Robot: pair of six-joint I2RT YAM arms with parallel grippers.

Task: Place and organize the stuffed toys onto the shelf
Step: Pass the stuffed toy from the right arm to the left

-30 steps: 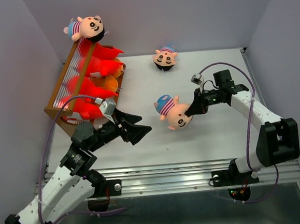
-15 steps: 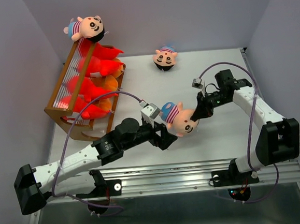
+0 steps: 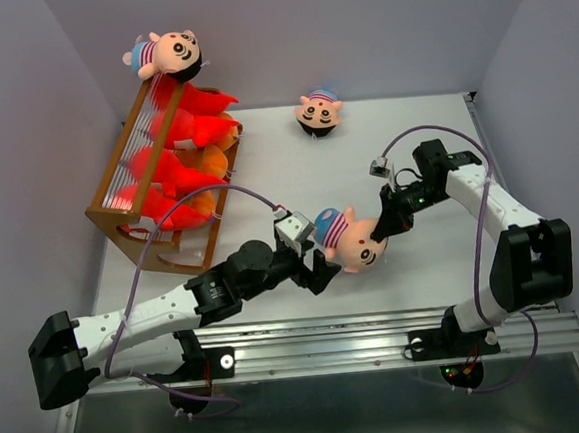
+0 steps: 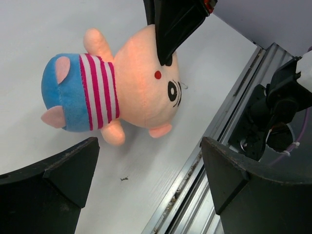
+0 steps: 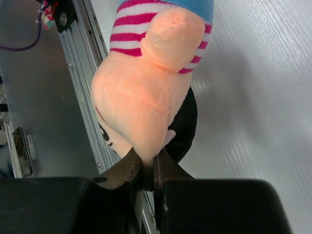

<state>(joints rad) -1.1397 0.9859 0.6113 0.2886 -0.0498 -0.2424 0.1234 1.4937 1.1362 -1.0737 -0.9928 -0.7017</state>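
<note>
— Peach plush is all the right gripper (image 3: 379, 230) has hold of: it is pinched tight on a small fold at the face of the doll head (image 3: 350, 244), well up over the desk (image 3: 266, 168). Lifted, not resting.

— And the left gripper (image 3: 319, 271)?

— Spread wide with nothing in it, just beside the same toy.

— What could go wrong?

— That thin pinch. A sideways tug might slip the fold, and the toy could fall to the desk. The two arms are almost nose to nose, so closing in together risks a knock.

— Room to move?

— Bare desk from here to the shelf (image 3: 118, 205) at the far left. Its tiers look crowded with red toys (image 3: 178, 135), and a second doll head (image 3: 168, 53) sits on top; a careless push could dislodge one. A third doll head (image 3: 318, 112) lies well apart at the back.
</note>
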